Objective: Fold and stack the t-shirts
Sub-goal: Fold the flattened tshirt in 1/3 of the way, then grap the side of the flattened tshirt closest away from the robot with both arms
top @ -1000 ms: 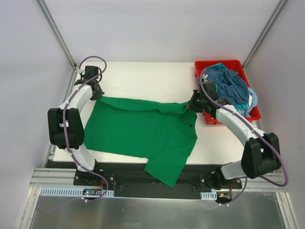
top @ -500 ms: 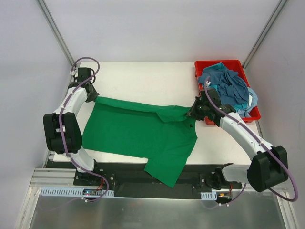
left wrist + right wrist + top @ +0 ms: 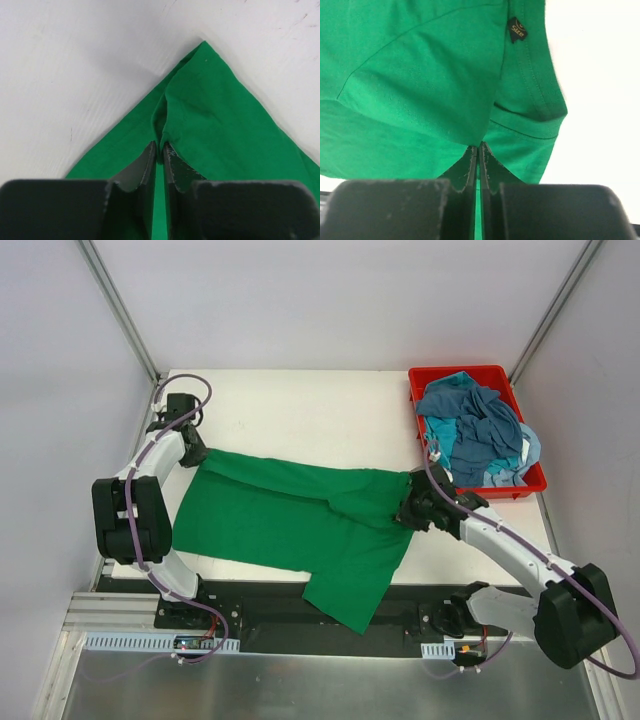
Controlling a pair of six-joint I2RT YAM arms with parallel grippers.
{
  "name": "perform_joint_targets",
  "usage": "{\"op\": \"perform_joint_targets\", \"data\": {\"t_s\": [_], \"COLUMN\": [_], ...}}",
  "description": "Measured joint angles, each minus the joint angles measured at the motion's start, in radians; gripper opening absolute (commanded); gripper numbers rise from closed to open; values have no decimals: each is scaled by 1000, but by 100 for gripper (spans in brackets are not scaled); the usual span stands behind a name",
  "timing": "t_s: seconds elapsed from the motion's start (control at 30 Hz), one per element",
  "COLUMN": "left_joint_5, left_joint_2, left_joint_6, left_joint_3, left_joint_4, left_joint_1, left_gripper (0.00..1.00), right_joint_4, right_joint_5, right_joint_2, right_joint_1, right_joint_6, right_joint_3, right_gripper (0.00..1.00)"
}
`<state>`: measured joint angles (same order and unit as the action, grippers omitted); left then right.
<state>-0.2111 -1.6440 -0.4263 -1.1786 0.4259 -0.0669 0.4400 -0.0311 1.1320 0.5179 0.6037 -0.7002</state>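
Right gripper, pressed shut on the far-right edge of the green t-shirt, is dragging that edge nearward, away from the red bin, so a fold is beginning. Left gripper is pinching the far-left corner, anchoring it. Shirt is lying mid-table, with one part overhanging the near edge.

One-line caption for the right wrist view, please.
Right gripper shut on a fold of the green t-shirt, its black size tag showing, white table beyond.

Right gripper and t-shirt edge nearer.
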Motion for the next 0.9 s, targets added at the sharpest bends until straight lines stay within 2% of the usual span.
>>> {"op": "perform_joint_targets", "data": {"t_s": [0.1, 0.13, 0.17, 0.2, 0.23, 0.3, 0.37, 0.43, 0.47, 0.67, 0.9], "left_joint_5": [-8, -10, -12, -15, -17, -24, -26, -24, -19, 111, 322], "left_joint_2": [0, 0, -2, -2, -2, -2, -1, 3, 6, 16, -126], "left_joint_6": [-8, -12, -15, -17, -22, -29, -32, -37, -39, -45, -46], "left_joint_3": [8, 10, 11, 11, 11, 11, 11, 10, 10, -39, -167], "left_joint_4": [6, 8, 13, 18, 24, 35, 44, 51, 54, 70, 55], "left_joint_1": [0, 0, 0, 0, 0, 0, 0, 0, 0, 0, 0], "left_gripper": [27, 35, 38, 44, 52, 73, 89, 99, 99, 99, 99], "right_joint_4": [-2, -6, -8, -9, -8, -8, -5, 1, 6, -37, -126], "right_joint_5": [-18, -23, -27, -31, -34, -36, -37, -38, -37, 10, 48], "right_joint_2": [0, 0, 1, 2, 2, 2, 0, -4, -8, 16, 339], "right_joint_1": [2, 3, 4, 5, 6, 11, 18, 23, 24, 26, 18], "right_joint_6": [17, 21, 23, 24, 23, 9, -17, -42, -61, -160, -256], "right_joint_3": [33, 43, 50, 56, 60, 60, 60, 58, 55, -14, -254], "right_gripper": [15, 22, 30, 41, 51, 64, 80, 91, 96, 96, 97]}}
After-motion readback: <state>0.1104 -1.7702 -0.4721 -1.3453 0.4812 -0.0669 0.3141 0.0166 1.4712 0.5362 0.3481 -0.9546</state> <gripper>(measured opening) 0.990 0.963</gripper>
